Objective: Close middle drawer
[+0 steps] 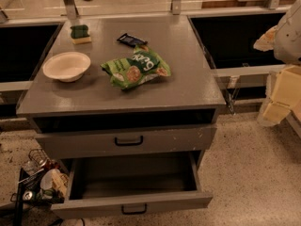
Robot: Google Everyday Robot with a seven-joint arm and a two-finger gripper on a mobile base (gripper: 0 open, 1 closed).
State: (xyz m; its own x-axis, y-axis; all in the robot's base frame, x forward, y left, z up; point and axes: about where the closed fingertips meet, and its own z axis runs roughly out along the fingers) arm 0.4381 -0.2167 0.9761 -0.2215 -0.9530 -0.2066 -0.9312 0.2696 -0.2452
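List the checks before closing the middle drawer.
1. The middle drawer is pulled out: ok, wide open.
2. Its inside is free of objects: ok, looks empty.
3. Its handle is unobstructed: ok.
4. The pincer is lined up with the drawer front: not ok, it sits at the right edge, well apart from it.
5. The wire rack on the floor, left of the drawer, stands free of it: cannot tell.
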